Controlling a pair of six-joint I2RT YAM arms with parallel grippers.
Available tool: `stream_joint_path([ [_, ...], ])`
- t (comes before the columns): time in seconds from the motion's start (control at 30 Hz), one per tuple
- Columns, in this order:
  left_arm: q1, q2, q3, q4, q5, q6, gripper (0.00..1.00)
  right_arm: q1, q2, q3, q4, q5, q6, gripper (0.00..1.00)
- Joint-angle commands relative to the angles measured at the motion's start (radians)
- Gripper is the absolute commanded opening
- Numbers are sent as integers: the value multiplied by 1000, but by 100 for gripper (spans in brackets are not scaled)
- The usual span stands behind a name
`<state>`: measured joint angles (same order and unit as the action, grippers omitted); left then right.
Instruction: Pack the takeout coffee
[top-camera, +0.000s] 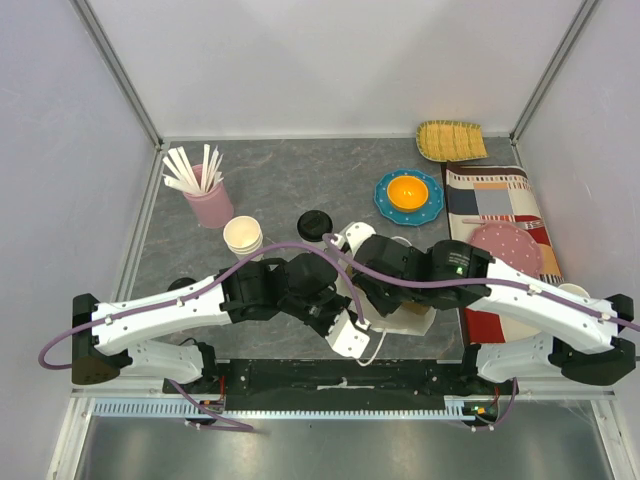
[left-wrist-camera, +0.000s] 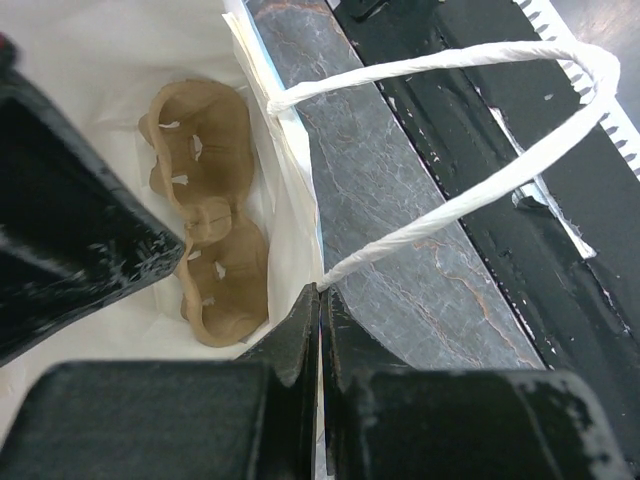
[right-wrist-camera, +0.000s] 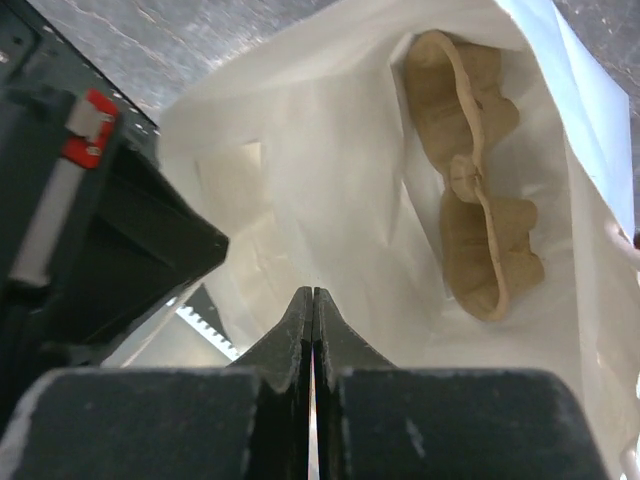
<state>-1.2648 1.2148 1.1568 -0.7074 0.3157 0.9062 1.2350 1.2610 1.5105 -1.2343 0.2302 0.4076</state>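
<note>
1. The white paper bag (right-wrist-camera: 300, 170) stands open at the table's near edge, between both arms. Its thin walls could tear or fold inward if the arms pull unevenly.
2. A brown pulp cup carrier (left-wrist-camera: 210, 200) lies slumped at the bottom of the bag. A cup lowered onto it crooked could tip over.
3. The takeout coffee (top-camera: 314, 224) stands upright on the table behind the bag, lid on and held by neither arm. It is just beside the stacked cups (top-camera: 243, 236), so a reach for it could knock them.
4. The left gripper (left-wrist-camera: 320, 300) is clenched on the bag's rim, beside the handle (left-wrist-camera: 480, 187).
5. The right gripper (right-wrist-camera: 313, 300) is pinched shut, on nothing, over the bag's open inside. With only the left gripper holding on, letting go of the bag could make it sag closed.
</note>
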Motion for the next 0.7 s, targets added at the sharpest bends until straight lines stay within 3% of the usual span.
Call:
stream_joint_path([
  [0.0,1,-20,17,23,26,-35,2,7,2,-73,21,78,-41,0],
  [0.5,31,-31,92,6,132,-59,2,-80,66,-342,237,69,-217,0],
  [0.67,70,-38,112,-36,203,-59,2,-100,19,-384,309,-5,-475,0],
])
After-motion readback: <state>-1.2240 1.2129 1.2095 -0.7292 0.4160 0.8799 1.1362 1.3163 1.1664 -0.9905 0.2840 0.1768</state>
